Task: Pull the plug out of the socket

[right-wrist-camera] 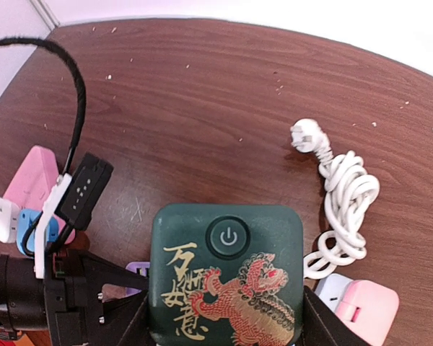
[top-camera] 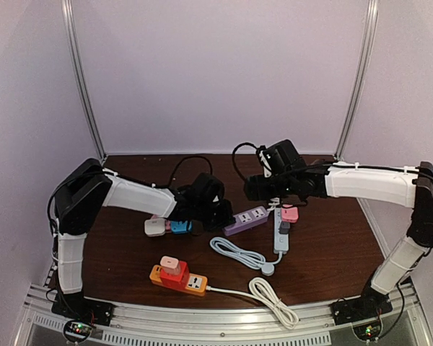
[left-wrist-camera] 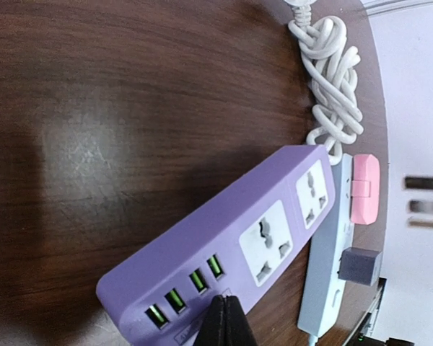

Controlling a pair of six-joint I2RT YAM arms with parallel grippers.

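standing by the table, i see the right gripper grasping a dark green plug, one black finger against each of its two sides. the plug has a round power button and a red and gold dragon print on its top face. it hangs in the air above the wood, apart from every socket. in the left wrist view its metal prongs show bare at the right edge, well off the purple power strip.

the left gripper is clenched, jaws together. its tip bears down on the near edge of the purple strip, just beside the row of four usb ports. both of that strip's wide sockets lie open to view.

just beside the purple strip lies a pale blue strip carrying a pink plug and a grey plug. a knotted white cord rests on the wood past them. nearer the arm bases sits an orange and red strip with a small pink adapter on top.
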